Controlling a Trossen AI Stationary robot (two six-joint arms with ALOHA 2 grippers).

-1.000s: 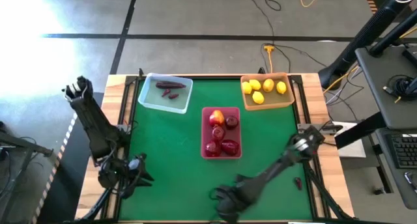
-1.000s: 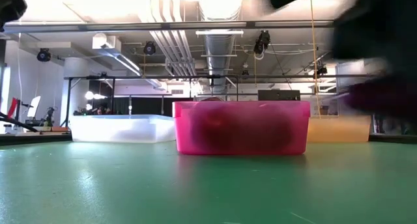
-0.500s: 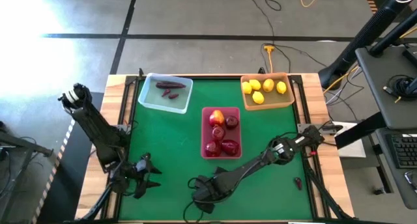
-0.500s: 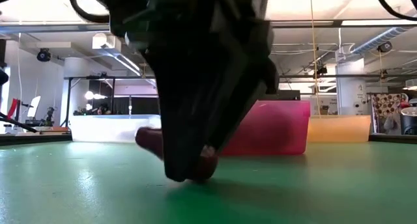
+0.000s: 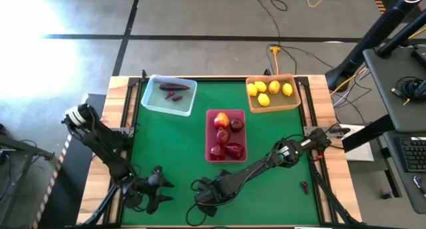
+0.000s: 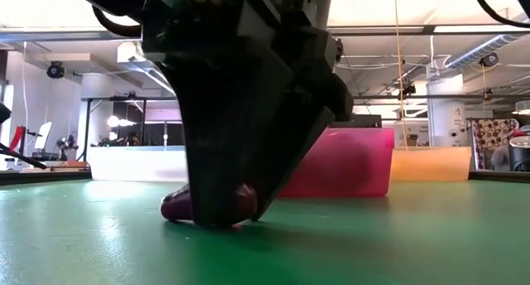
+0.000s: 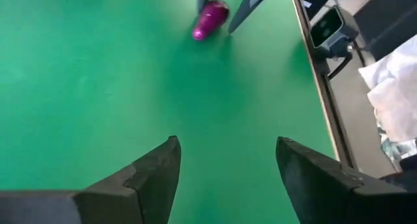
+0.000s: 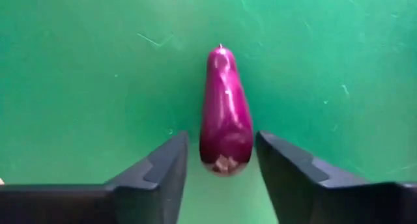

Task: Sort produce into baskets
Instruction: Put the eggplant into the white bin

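Sorting is nearly complete, with lemons [image 5: 269, 90] in the tan-orange tray [image 5: 293, 104], red fruits [image 5: 225, 136] in the pink tray [image 5: 208, 132], and the right gripper [image 8: 218, 160], fingers spread, straddling a maroon piece [image 8: 225, 113] lying on the table's near edge, while the left gripper [image 7: 225, 162] moves nearby, part open.

No text, label, brand, number or sign can be read in any of the views.
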